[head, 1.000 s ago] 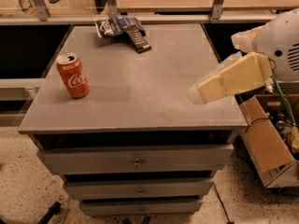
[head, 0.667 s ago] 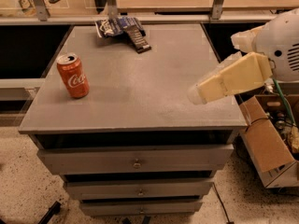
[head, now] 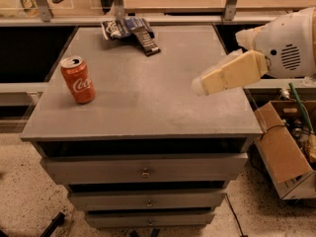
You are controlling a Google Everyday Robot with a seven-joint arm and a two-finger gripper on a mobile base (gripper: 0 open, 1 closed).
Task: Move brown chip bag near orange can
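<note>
The brown chip bag, crumpled foil with dark blue and white print, lies at the far edge of the grey table. The orange can stands upright near the table's left edge, well apart from the bag. My gripper, a cream wedge on a white arm, hovers over the right part of the table, pointing left. It holds nothing and is far from both the bag and the can.
A small flat dark bar packet lies touching the bag's right side. Drawers sit under the tabletop. An open cardboard box with clutter stands on the floor at the right. A counter with metal posts runs behind the table.
My gripper has shifted slightly left and toward the far edge, further over the table. The bag, the can and the bar packet have not moved.
</note>
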